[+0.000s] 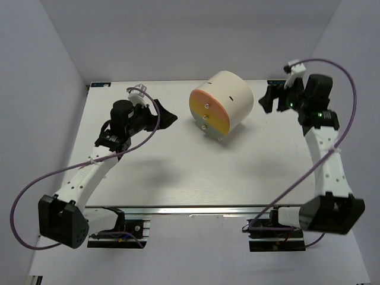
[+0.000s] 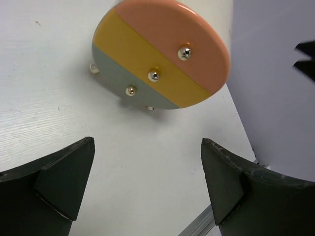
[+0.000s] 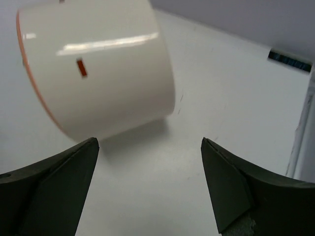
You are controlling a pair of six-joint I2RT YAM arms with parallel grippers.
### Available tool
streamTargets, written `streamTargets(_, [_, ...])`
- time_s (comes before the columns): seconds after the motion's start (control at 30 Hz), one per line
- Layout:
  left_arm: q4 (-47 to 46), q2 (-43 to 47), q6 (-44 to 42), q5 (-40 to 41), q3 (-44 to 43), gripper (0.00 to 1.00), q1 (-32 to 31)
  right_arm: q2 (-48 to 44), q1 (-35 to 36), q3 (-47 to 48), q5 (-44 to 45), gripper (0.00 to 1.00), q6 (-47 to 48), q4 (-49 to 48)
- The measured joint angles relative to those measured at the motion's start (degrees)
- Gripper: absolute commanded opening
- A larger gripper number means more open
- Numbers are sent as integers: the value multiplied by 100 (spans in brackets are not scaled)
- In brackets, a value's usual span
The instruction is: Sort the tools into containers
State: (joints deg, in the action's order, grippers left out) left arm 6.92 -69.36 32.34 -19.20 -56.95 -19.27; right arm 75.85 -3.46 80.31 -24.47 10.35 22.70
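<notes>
— Three drawers (image 2: 162,59) show on the cabinet (image 1: 222,101): pink on top, orange in the middle, grey below, each with a metal knob (image 2: 184,51). All three fronts sit flush; none is pulled out.
— And the tools?
— None visible in any view: not on the tabletop (image 1: 178,172), not in either gripper. Whether they lie inside the drawers cannot be told with the fronts shut.
— Location of the cabinet?
— Far middle of the tabletop, on its small feet (image 2: 92,66). Its coloured face is turned toward the left arm and the near edge, its cream side toward the right arm.
— Grippers?
— The left gripper (image 1: 168,117) stands wide and empty, near the coloured face but apart from it, its camera looking at the knobs. The right gripper (image 1: 265,100) is likewise wide and empty, near the cream side, not touching.
— Step in hand, in your judgement?
— Either sorting is complete and the drawers closed, or the tools are out of frame and nothing is begun. With no tool in sight and every front shut, I lean to the first.
— Next move, if any?
— If done, only drawing both arms clear without nudging the cabinet. If not, the left gripper must narrow on one knob and pull straight out while the right braces the cream side, since the drum looks light enough to slide.
</notes>
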Motion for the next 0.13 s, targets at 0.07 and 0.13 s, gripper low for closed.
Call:
streamTargets(0.07, [101, 219, -173, 9, 2, 98, -2, -494, 85, -621, 4, 89, 70, 275])
streamTargets(0.13, [195, 420, -337, 20, 2, 98, -2, -686, 262, -870, 140, 90, 79, 608])
